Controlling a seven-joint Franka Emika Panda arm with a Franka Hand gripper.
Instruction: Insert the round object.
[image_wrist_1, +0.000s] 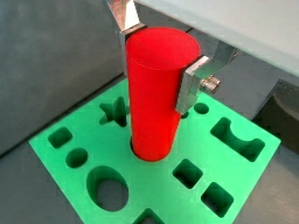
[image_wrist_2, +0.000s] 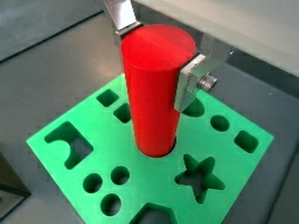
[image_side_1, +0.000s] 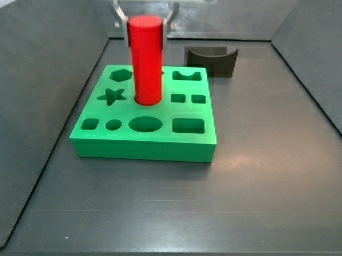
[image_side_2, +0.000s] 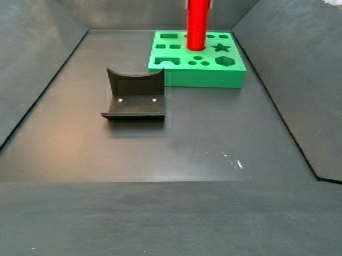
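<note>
From my remote seat, nearest in a side view is bare dark bench (image_side_2: 160, 210), then the fixture (image_side_2: 134, 97) at middle left, standing close to the work. Beyond it, in the upper right of that frame, sits the green block (image_side_2: 201, 72) with its shaped holes. The red cylinder (image_side_1: 146, 60) stands upright over the block's centre. Its lower end looks to be at or just inside the round hole, though I cannot tell how deep it sits.

The gripper (image_wrist_1: 163, 57) is at the cylinder's upper part, jaws closed on it from opposite sides, silver fingers (image_wrist_1: 194, 86) flat against the red surface. I judge this high grip keeps the fingers clear of the block while the piece goes down straight.

The cylinder is plain, smooth, bright red, with a flat round top and no marks, and tall beside the low block.
</note>
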